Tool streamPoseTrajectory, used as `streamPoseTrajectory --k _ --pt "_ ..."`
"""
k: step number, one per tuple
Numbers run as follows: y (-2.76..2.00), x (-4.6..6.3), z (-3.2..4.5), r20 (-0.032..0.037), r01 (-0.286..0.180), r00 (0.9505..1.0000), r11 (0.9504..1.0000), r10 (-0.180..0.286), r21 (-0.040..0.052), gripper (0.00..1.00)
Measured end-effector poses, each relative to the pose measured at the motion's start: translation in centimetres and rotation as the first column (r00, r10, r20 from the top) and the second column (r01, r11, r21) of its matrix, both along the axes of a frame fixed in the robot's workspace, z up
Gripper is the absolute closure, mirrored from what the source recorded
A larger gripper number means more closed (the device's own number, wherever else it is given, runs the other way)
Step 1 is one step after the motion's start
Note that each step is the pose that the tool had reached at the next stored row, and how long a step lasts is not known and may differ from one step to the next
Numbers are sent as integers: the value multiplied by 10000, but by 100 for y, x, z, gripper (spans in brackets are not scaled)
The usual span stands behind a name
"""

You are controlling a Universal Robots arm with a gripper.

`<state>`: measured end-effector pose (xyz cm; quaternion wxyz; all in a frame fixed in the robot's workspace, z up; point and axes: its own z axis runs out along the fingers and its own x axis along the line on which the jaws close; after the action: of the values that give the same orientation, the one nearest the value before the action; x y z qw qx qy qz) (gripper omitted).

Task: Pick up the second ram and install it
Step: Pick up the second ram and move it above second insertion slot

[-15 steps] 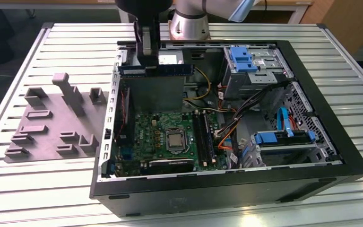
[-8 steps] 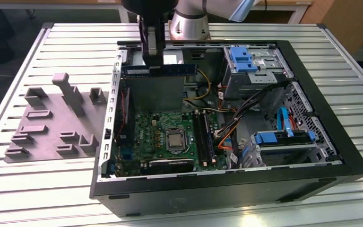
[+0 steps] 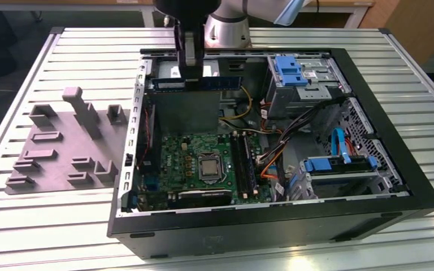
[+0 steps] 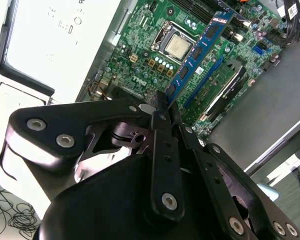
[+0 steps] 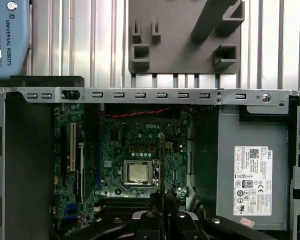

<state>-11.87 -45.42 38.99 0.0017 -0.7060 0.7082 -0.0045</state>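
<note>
clamping the flat blue second ram point(image 4: 198, 52), black fingers point(image 4: 161, 131) above the green motherboard point(image 4: 140, 50)

Ribbed metal table point(image 3: 51, 226), wooden furniture point(image 3: 420, 22) behind, dark floor point(image 3: 21, 28).

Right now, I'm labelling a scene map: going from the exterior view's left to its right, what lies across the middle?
Grey fixture plate → processor socket → black memory slots → blue drive caddy. The gripper, shut on the second ram, hangs over the computer case.
</note>
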Motion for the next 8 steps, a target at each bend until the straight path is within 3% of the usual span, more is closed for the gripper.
streamPoseTrajectory --k 8 --pt "0 88 0 0 0 10000 10000 0 1 86"
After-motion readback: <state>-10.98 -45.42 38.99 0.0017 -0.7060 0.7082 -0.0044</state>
